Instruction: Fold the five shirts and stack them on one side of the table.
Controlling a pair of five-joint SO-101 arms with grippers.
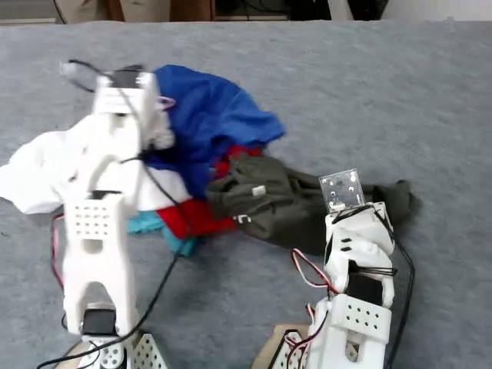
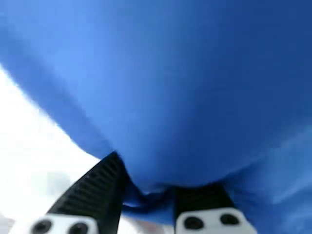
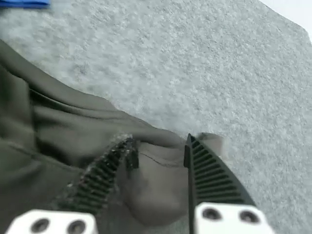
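Note:
Five shirts lie heaped on the grey table: a white shirt at the left, a blue shirt on top, a red shirt and a teal shirt beneath, and an olive shirt spread toward the right. My left gripper is shut on a bunched fold of the blue shirt, with white cloth beside it. My right gripper hangs open over the edge of the olive shirt, one finger on either side of a fold.
Bare grey table stretches across the far side and the right. The two arm bases stand at the near edge with loose cables. Room furniture lines the far edge.

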